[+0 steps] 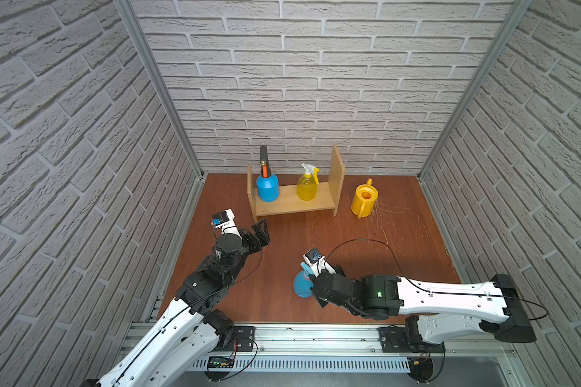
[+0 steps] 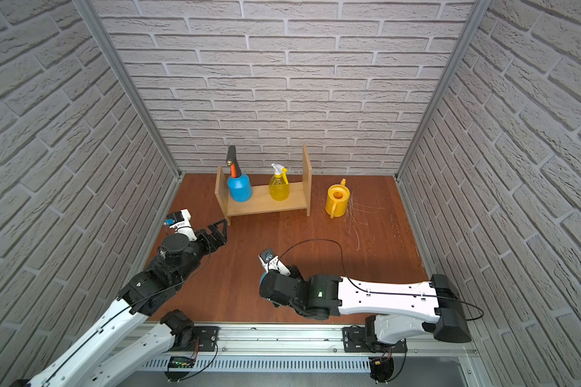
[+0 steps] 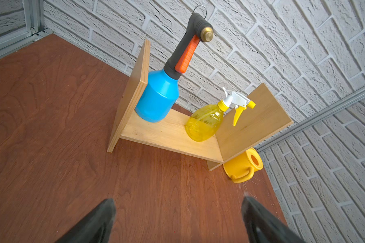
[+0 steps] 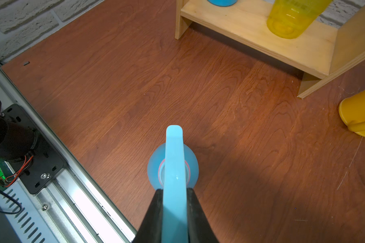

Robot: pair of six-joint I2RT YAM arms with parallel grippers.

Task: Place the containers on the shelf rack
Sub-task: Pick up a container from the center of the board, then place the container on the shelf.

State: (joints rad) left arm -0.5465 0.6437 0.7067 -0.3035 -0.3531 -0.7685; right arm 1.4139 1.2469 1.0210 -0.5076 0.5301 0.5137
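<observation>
The shelf rack (image 1: pixel 296 202) (image 2: pixel 265 205) stands at the back of the table. On its board are the blue pump sprayer (image 1: pixel 268 189) (image 3: pixel 158 98) at the left and the yellow trigger bottle (image 1: pixel 307 187) (image 3: pixel 204 124) toward the right. The yellow watering can (image 1: pixel 364 199) (image 2: pixel 337 201) sits on the table just right of the rack. The blue-pink teardrop bottle (image 1: pixel 299 284) (image 4: pixel 174 151) is upright at the front middle. My right gripper (image 4: pixel 174 190) is shut on its top handle. My left gripper (image 1: pixel 261 231) (image 3: pixel 178 202) hovers open and empty in front of the rack's left end.
Brick-patterned walls close in the wooden table (image 1: pixel 282 261) on three sides. A metal rail (image 1: pixel 316 335) with both arm bases runs along the front edge. A black cable (image 1: pixel 366 241) loops above the right arm. Pale scratches (image 1: pixel 383 214) mark the wood beside the watering can.
</observation>
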